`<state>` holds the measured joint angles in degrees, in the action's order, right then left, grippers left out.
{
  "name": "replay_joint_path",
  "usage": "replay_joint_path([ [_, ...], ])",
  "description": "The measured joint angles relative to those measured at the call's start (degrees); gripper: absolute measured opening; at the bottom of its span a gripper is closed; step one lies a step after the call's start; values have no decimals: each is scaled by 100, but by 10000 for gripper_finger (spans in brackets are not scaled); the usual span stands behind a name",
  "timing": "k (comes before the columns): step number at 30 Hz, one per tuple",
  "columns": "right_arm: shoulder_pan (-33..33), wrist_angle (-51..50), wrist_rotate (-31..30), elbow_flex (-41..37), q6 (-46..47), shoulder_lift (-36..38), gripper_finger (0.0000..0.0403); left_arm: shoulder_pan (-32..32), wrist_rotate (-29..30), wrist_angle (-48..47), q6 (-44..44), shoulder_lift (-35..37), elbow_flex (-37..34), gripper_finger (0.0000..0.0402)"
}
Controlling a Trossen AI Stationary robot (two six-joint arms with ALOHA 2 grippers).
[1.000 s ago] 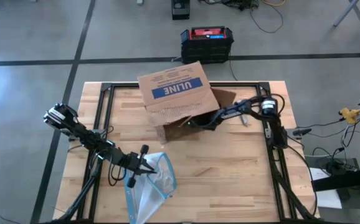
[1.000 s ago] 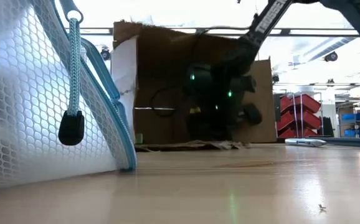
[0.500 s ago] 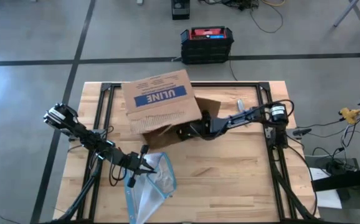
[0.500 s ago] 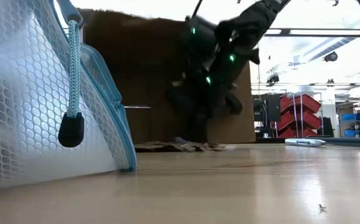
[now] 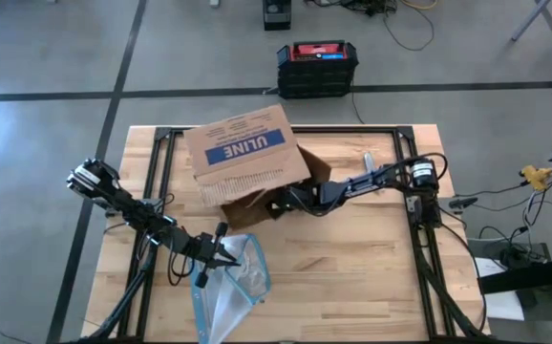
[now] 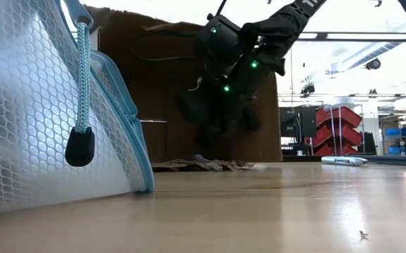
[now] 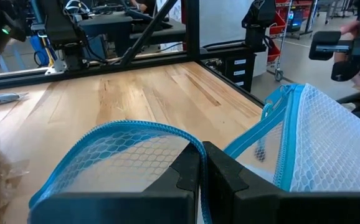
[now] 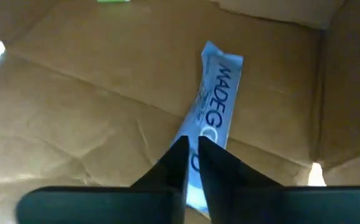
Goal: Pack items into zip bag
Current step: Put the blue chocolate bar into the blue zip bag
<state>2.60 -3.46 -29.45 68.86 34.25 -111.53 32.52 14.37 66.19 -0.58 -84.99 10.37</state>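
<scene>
The butcher-block table (image 5: 352, 258) stands on a grey concrete floor (image 5: 56, 57) marked with dark lines; red bins (image 6: 340, 126) sit on shelving beyond it. At the table's near-left edge the left gripper (image 5: 221, 250) is clamped tight on the zip bag (image 5: 230, 291) rim. Inside the tipped ULINE box (image 5: 245, 158), the right gripper (image 8: 191, 149) is over a pale blue wrapped item (image 8: 214, 118) with its fingers nearly together
</scene>
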Motion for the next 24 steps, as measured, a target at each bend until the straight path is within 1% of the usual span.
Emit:
replay_joint_path([
  [2,84,17,63,15,154,-35,65,-1,7,0,0,0,0,0],
  [6,272,8,203,11,215,-155,143,0,7,10,4,0,0,0],
  [10,460,471,441,11,149,-340,217,1,6,17,29,0,0,0],
  [13,527,936,405,9,-105,-568,256,-1,-19,24,50,0,0,0],
  [15,563,1194,252,9,-134,-732,270,1,-28,22,50,0,0,0],
  [18,605,1466,-73,11,-116,-996,272,0,-30,20,50,0,0,0],
  [20,605,1590,-161,24,-55,-1128,256,-1,-32,9,50,0,0,0],
  [22,602,1662,-230,31,-30,-1221,222,1,-32,0,51,0,0,0],
  [24,554,1683,-270,37,-46,-1278,176,-1,-32,-30,52,0,0,0],
])
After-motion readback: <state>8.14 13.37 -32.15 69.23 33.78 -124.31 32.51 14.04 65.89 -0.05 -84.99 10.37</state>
